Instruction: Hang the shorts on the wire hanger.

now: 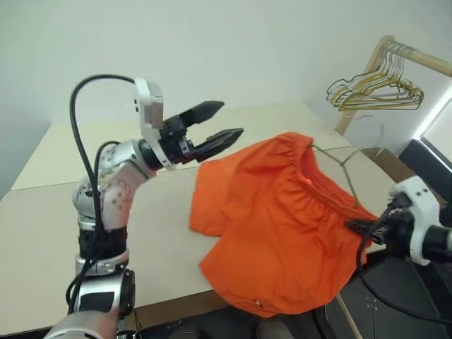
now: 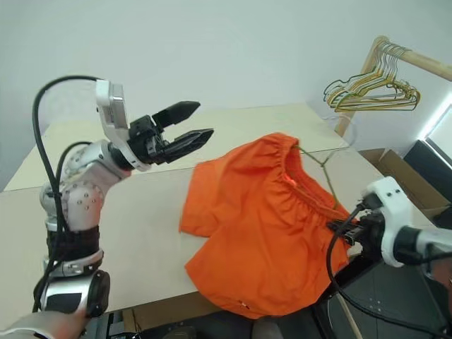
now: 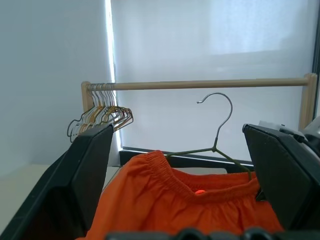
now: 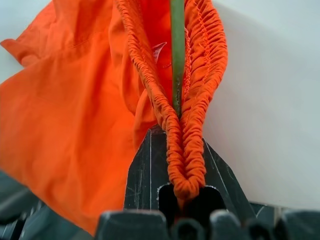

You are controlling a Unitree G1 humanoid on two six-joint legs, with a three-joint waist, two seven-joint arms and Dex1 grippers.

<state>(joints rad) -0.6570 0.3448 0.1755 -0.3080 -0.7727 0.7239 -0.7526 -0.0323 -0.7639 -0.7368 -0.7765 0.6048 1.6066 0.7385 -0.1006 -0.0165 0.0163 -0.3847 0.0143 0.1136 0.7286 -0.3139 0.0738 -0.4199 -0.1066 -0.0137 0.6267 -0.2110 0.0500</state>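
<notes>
Pale walls back a beige table (image 1: pixel 63 212), and a wooden rail (image 3: pixel 200 84) at the far right carries a bunch of gold and green hangers (image 1: pixel 378 88). On the table's right half lie the shorts (image 1: pixel 282 226) — bright orange, waistband raised toward the right edge, one leg spread on the tabletop, the lower hem drooping over the near edge, where a tiny white tag shows. The wire hanger (image 3: pixel 216 135) is threaded inside the waistband: its thin olive-grey arms emerge from the gathered elastic and its hook stands clear above the fabric in the left wrist view. In the right wrist view the hanger's wire runs between the two folds of the waistband. The right gripper (image 4: pixel 172 165) sits at the table's right edge with its fingers pressed together on the bunched waistband — the elastic is pinched between the pads, with the wire meeting the fingertips at the same spot. The left gripper (image 1: pixel 215 126) is raised above the table, left of the shorts and apart from them, its fingers spread wide and holding nothing, pointing toward the garment.
</notes>
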